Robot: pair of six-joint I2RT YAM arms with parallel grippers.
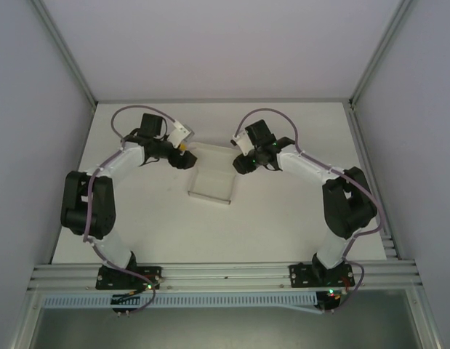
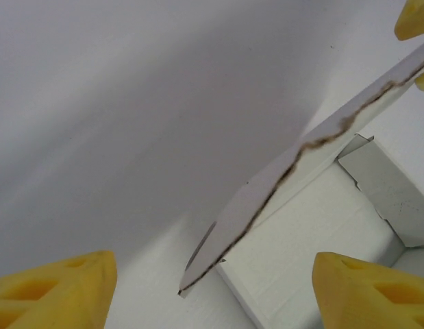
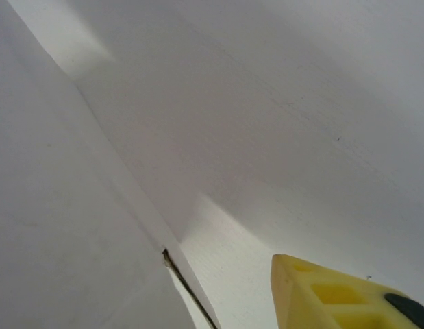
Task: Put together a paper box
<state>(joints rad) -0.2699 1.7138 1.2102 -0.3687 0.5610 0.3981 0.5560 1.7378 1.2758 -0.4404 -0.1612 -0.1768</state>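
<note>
Now the paper box (image 1: 210,180) lies on the bench (image 1: 152,218) between the arms, left jaws spread around its raised flap (image 2: 232,223), right jaws partly open, so both should close evenly.

A robot test cell — white table (image 1: 283,218) boxed by plain panels (image 1: 35,109) and aluminium framing (image 1: 225,272).

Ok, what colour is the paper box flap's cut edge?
Dark brown cut edge on the off-white paper box; clearest in the left wrist view.
</note>
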